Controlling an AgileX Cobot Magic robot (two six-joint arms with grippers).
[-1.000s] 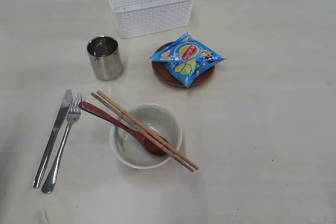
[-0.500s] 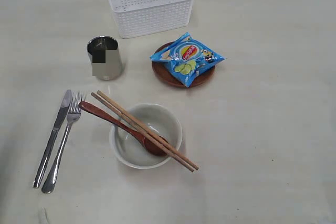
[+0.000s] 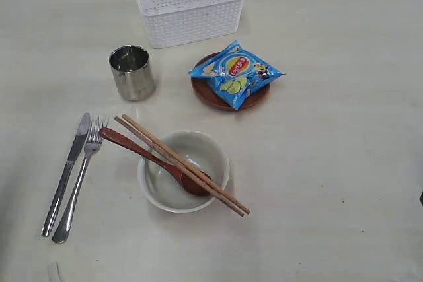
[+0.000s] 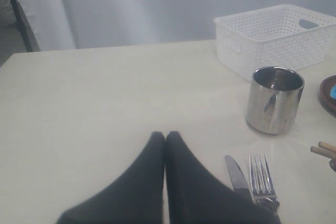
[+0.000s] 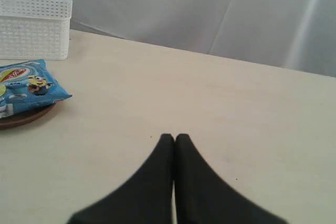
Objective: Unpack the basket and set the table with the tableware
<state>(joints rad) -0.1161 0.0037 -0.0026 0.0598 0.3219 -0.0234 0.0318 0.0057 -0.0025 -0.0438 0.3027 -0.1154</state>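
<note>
The white lattice basket (image 3: 188,4) stands at the far edge of the counter (image 3: 330,163), a little left of centre. Just near of it, to the left, is a steel cup (image 3: 132,72), upright. To the right of the cup lies a small reddish-brown plate (image 3: 197,88), with a blue chip bag (image 3: 236,72) lying on it and covering most of it. Nearer still sits a pale bowl (image 3: 142,176). A dark red wooden spoon (image 3: 142,152) rests with its head inside the bowl and its handle out over the left rim. A pair of wooden chopsticks (image 3: 186,163) lies slantwise across the bowl, beside the spoon. Left of the bowl, a steel knife (image 3: 65,176) and fork (image 3: 79,179) lie side by side on the counter, the knife on the outside.

By count there is one basket, one cup, one plate, one bag, one bowl, one spoon, one knife, one fork and two chopsticks.

The left jaws are pressed together tip to tip and hold nothing. They are above bare counter, with the knife and fork just beside them. The right jaws are likewise closed and empty, over open counter well right of the plate.
</note>
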